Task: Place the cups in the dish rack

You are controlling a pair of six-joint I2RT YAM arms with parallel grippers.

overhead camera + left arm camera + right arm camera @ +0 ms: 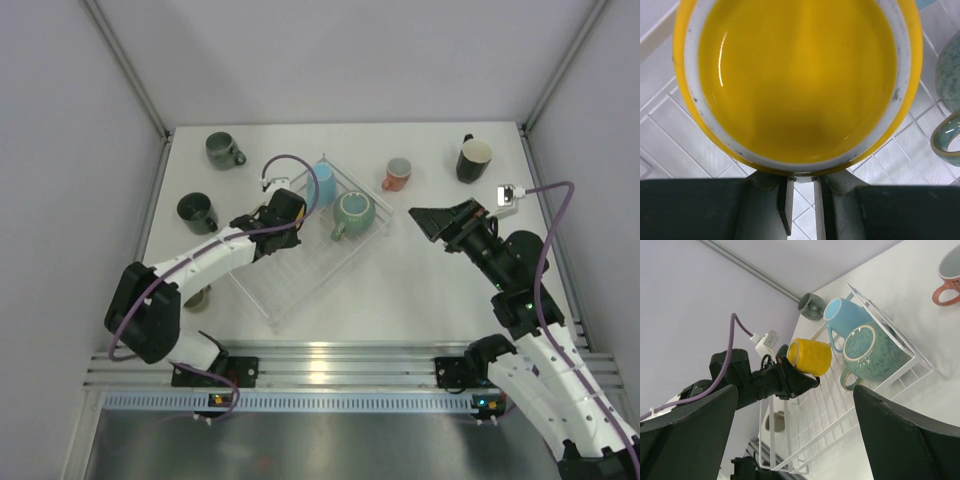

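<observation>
Pale grey walls and aluminium posts box in a white bench [420,290], with both arms bolted at its near edge. Near the middle sits the clear dish rack [290,290], turned at an angle.

From where I stand, the left arm reaches over the rack, and its fingers [805,381] are pinched nearly closed on the handle of the yellow mug [810,357]. That mug is held upside down at a tilt over the rack's ribbed floor, its base facing back toward the wrist. I can't tell whether it touches the ribs.

Two cups are already in the rack at its far end, both upside down. The light blue mug [324,183] is farthest back and the teal-green mug [353,212] is just beside it, handle pointing down.

The right arm's fingers [430,222] are spread as wide as they go and hold nothing. They hang to the right of the rack, pointing toward it.

Still out on the bench are the salmon pink mug [397,174] beyond the rack and the black mug with a cream inside [475,158] near the far right corner. Two dark green mugs [222,150] [197,212] stand on the left, and a small olive mug [197,298] is half hidden by the left arm.
</observation>
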